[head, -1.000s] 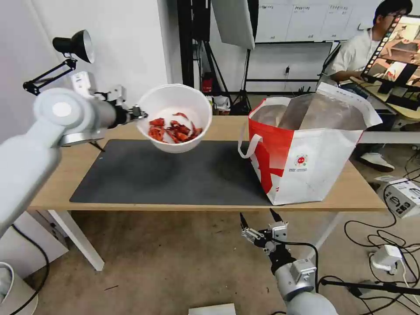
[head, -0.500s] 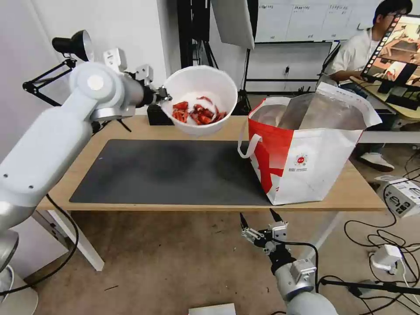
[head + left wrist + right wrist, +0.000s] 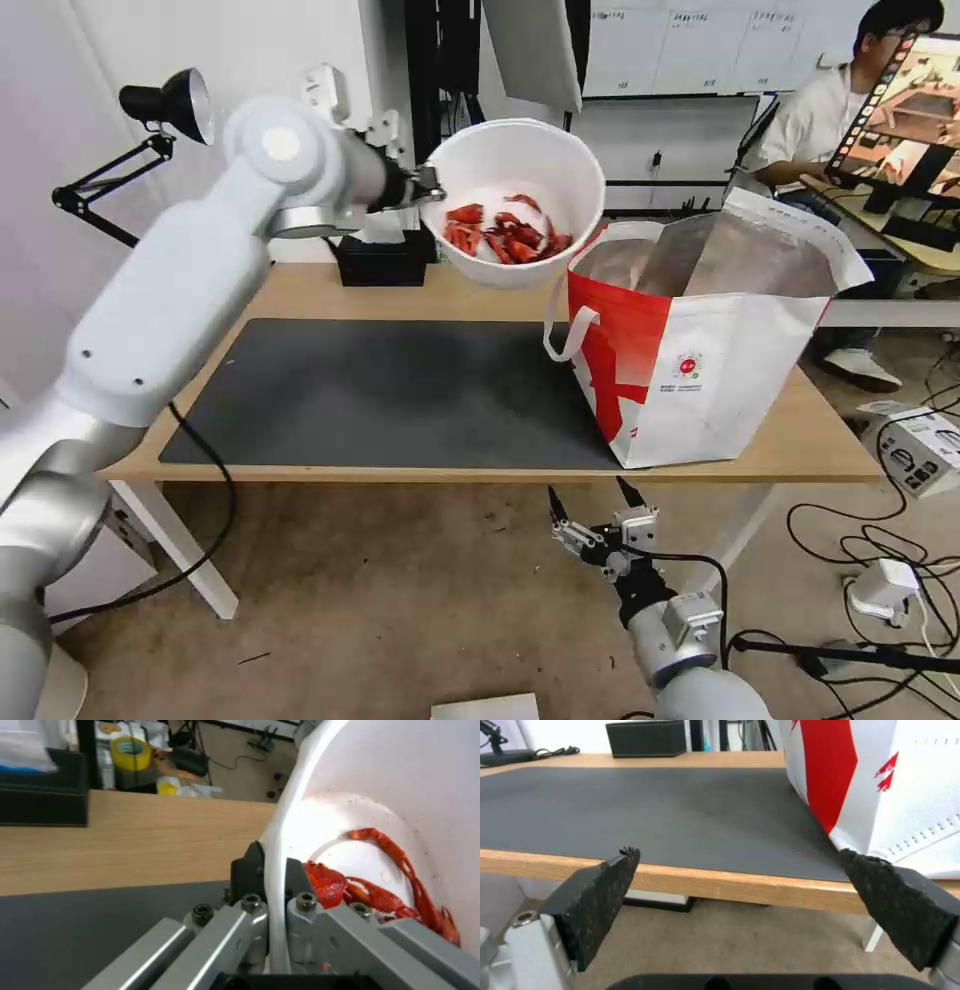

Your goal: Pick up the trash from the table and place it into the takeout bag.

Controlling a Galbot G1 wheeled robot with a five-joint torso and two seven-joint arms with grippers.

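Above the long light-wood table (image 3: pixel 480 296), the left gripper (image 3: pixel 432 187), clamped on the rim of the white round bowl of red crayfish shells (image 3: pixel 512 203), has carried it rightward and higher. It now hangs just left of the white and red foil-lined takeout bag (image 3: pixel 700 345), so release looks close. Right gripper (image 3: pixel 596 496) waits below the near edge, jaws apart.

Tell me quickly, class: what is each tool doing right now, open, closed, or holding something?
Left tool: closed on the rim of the white bowl of crayfish shells, held in the air beside the takeout bag.
Right tool: open, holding nothing, below the table edge.

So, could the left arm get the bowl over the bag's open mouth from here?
Probably yes. The left gripper holds the bowl by its rim, above table height and beside the takeout bag, whose foil-lined mouth stands open with nothing between them.
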